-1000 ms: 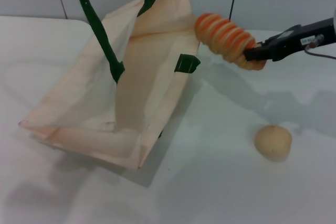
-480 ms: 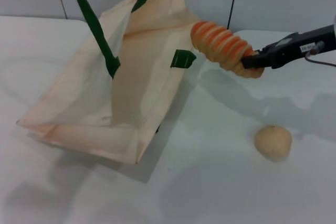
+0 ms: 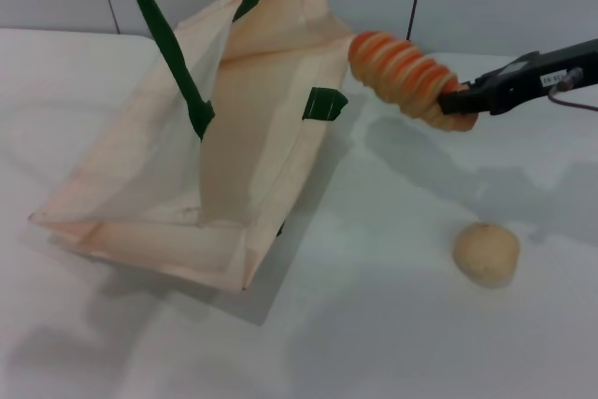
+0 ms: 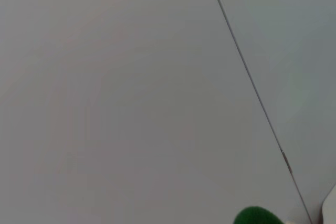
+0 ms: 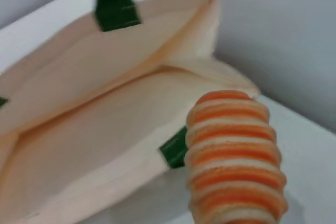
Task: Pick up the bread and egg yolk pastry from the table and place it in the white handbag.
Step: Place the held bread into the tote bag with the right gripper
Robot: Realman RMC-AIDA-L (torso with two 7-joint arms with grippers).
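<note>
Bread [image 3: 404,78] is held off the table [image 3: 392,324], pinched at one end by the right gripper [image 3: 460,100], its fingers closed on it. The loaf's free end is just beside the white handbag [image 3: 140,193] rim. Egg yolk pastry [image 3: 486,253] rests on the table, well apart. Left gripper's fingers are nearly closed.

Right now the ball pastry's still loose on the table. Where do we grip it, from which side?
Across the widest middle of the egg yolk pastry, coming from straight above. It is a smooth round ball with no edge or handle, sitting alone on the table, clear of the white handbag. The right hand is busy holding the bread.
</note>
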